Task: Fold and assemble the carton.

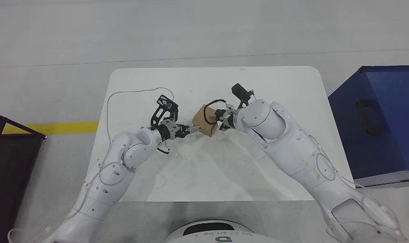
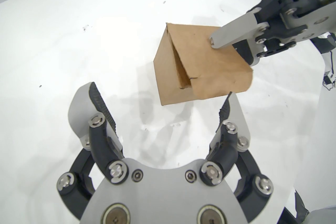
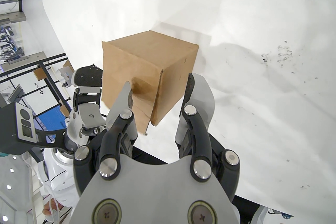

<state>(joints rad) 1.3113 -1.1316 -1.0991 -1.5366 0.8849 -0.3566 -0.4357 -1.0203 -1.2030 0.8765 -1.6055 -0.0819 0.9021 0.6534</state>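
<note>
While the carton [image 1: 206, 117] sat on the white table [image 1: 287, 83], it already looked like a box, with its sides up and its top shut. It was right between the two pincers. The left pincer [image 2: 160, 95] was spread wide and held nothing. The carton was just in front of its fingertips, and I could not tell if they touched it. The right pincer [image 3: 159, 84] was spread too, with one corner of the carton between its fingers. One finger [image 3: 123, 101] rested on the carton's side, and the other was just beside it. Near that finger a flap [image 3: 145, 114] hung a little loose. I think most of the folding was done, and pushing that loose flap in was what was left.
</note>
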